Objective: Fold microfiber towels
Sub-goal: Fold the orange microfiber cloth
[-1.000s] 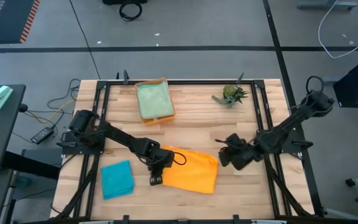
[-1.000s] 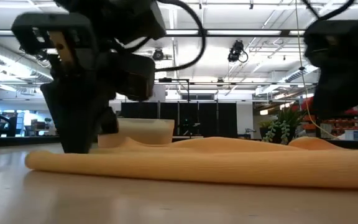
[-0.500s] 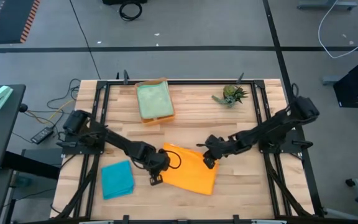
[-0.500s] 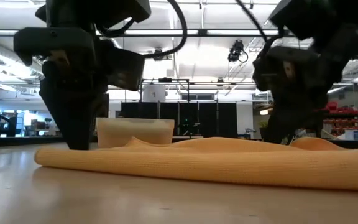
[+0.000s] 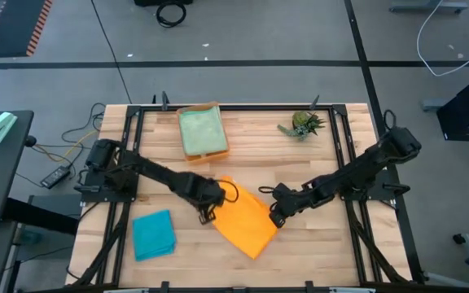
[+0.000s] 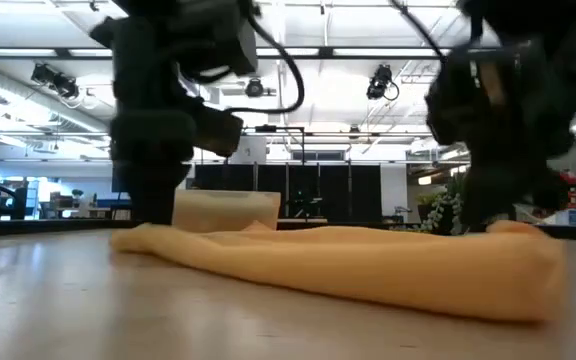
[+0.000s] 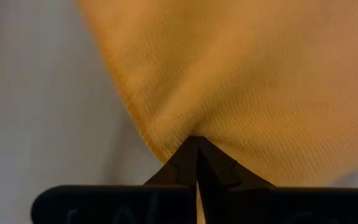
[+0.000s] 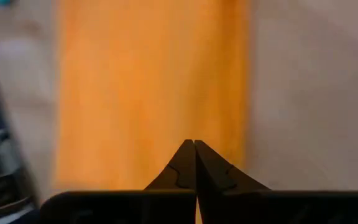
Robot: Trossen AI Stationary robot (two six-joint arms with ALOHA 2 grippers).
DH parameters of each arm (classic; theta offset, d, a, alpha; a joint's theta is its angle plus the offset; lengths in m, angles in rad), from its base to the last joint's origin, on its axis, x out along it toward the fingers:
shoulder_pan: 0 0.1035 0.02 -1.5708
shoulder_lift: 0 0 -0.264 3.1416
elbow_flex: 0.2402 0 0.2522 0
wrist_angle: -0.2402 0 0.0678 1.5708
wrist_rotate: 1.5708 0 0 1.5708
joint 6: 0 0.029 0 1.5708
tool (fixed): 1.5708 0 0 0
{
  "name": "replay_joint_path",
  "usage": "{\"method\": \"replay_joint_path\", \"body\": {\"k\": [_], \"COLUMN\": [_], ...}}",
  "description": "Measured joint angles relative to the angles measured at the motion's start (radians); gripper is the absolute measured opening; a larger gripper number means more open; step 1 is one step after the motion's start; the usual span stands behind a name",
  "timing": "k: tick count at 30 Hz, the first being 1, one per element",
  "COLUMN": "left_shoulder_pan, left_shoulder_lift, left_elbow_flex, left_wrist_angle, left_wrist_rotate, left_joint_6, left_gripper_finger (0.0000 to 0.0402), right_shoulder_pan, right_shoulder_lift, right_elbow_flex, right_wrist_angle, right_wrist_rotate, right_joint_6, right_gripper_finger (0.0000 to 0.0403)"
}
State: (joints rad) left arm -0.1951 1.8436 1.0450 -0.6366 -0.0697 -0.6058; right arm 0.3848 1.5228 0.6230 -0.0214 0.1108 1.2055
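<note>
High view: left claw (image 5: 206,205) and right claw (image 5: 276,213) flank the orange towel (image 5: 247,224); teal towel (image 5: 153,234) lies beside the left arm. Low view hides both tips behind cloth. Left wrist: fingers (image 7: 185,163) clenched on the towel's edge. Right wrist: fingers (image 8: 194,163) pinched shut, towel just ahead, grip unclear.

Orange towel (image 7: 247,93): soft cloth w/ fine woven ribbing, matt, a bit fuzzy. Table (image 5: 316,163): pale wood planks, smooth, slight sheen in low view. Teal towel (image 5: 153,234) & green towel (image 5: 202,132): matt cloth. Gripper fingers (image 8: 182,168): black, matt, look like plastic. Table frame (image 5: 357,155): dark metal bars.
</note>
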Motion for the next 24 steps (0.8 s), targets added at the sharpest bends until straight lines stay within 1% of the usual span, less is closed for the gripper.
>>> {"method": "replay_joint_path", "body": {"k": [2, 5, 8, 10, 13, 15, 16, 19, 21, 24], "left_shoulder_pan": [0.035, 0.069, 0.062, 0.035, -0.014, -0.046, -0.062, -0.099, -0.116, -0.127], "left_shoulder_lift": [-0.032, -0.102, -0.190, -0.203, -0.189, -0.145, -0.123, -0.065, -0.038, -0.005], "left_elbow_flex": [-0.006, -0.015, -0.005, -0.008, -0.008, -0.005, -0.006, -0.006, -0.006, -0.007], "left_wrist_angle": [-0.049, -0.076, -0.001, 0.048, 0.151, 0.228, 0.238, 0.301, 0.295, 0.304], "left_wrist_rotate": [-0.048, -0.078, -0.087, -0.075, -0.076, -0.079, -0.079, -0.076, -0.073, -0.069], "left_joint_6": [0.016, 0.032, 0.003, -0.035, -0.104, -0.167, -0.197, -0.282, -0.314, -0.343], "left_gripper_finger": [0.0009, 0.0005, 0.0008, 0.0014, 0.0012, 0.0006, 0.0005, 0.0011, 0.0018, 0.0016], "right_shoulder_pan": [0.012, 0.013, 0.010, 0.007, -0.010, -0.024, -0.033, -0.062, -0.075, -0.075], "right_shoulder_lift": [-0.024, -0.075, -0.119, -0.121, -0.088, -0.078, -0.076, -0.075, -0.059, -0.050], "right_elbow_flex": [0.010, 0.018, 0.019, 0.019, 0.020, 0.018, 0.023, 0.028, 0.034, 0.034], "right_wrist_angle": [0.000, -0.007, -0.013, -0.014, 0.004, -0.004, -0.002, -0.006, -0.009, -0.007], "right_wrist_rotate": [-0.023, -0.027, 0.002, 0.009, -0.008, -0.018, -0.019, -0.048, -0.078, -0.104], "right_joint_6": [-0.021, -0.077, -0.138, -0.192, -0.247, -0.266, -0.263, -0.167, -0.118, -0.032], "right_gripper_finger": [0.0000, 0.0000, 0.0000, 0.0000, 0.0000, 0.0003, 0.0006, 0.0018, 0.0026, 0.0038]}}
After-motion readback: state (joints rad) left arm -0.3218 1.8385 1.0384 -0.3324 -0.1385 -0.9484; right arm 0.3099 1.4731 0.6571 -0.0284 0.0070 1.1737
